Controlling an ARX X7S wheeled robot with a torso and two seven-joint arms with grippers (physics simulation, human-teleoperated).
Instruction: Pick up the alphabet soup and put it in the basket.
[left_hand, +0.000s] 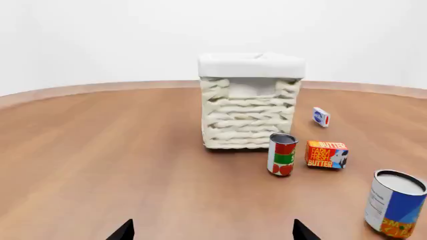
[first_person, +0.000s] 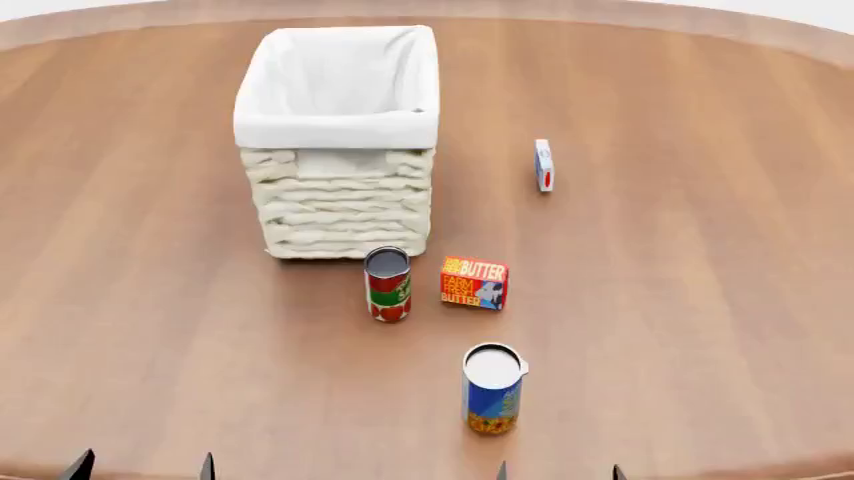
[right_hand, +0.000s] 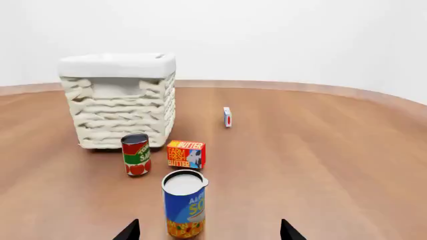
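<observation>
The alphabet soup can (first_person: 491, 389), white top and blue label with a yellow-orange picture, stands upright on the wooden table near its front edge; it also shows in the right wrist view (right_hand: 184, 203) and the left wrist view (left_hand: 395, 202). The cream wicker basket (first_person: 340, 205) with white lining stands behind it; it shows in the left wrist view (left_hand: 248, 112) and the right wrist view (right_hand: 120, 112). My right gripper (first_person: 558, 472) is open, just short of the can, which shows between its fingertips (right_hand: 129, 231). My left gripper (first_person: 140, 466) is open and empty; its fingertips (left_hand: 124, 230) show over bare table.
A red-and-green can (first_person: 387, 284) with a dark top stands in front of the basket. An orange butter box (first_person: 474, 283) lies beside it. A small white-and-blue box (first_person: 543, 165) lies farther back right. The table edge (first_person: 747, 474) runs under the grippers.
</observation>
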